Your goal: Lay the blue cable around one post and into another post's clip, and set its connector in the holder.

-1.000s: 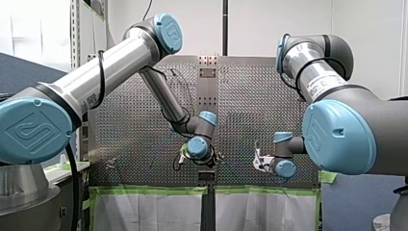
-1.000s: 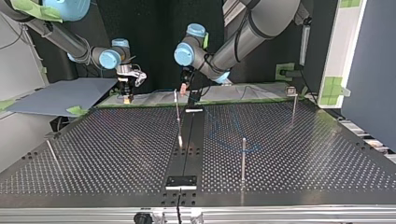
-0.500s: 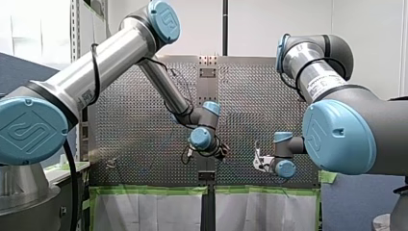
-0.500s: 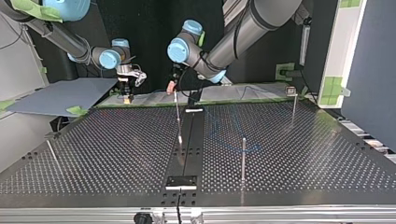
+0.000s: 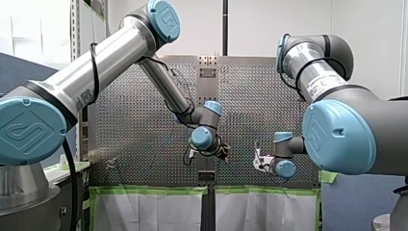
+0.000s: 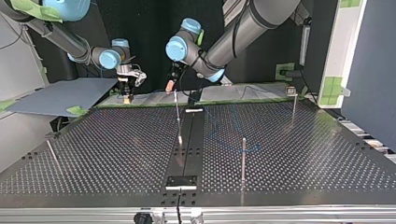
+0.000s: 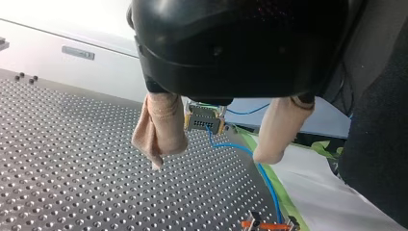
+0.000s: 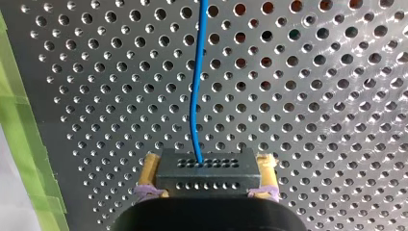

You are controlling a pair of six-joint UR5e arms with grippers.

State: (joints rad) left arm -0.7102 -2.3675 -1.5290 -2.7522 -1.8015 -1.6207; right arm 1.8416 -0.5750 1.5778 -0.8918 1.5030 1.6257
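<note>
Yellow pads (image 8: 150,169) barely show beside the clamped black connector (image 8: 207,169)

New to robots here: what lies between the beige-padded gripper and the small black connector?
Left wrist view: only the thin blue cable, leading from the black connector past my left gripper.

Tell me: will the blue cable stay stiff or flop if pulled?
Probably floppy: the blue cable is thin and runs in a slight curve. Likely light, trailing behind the connector in my right pincer.
</note>
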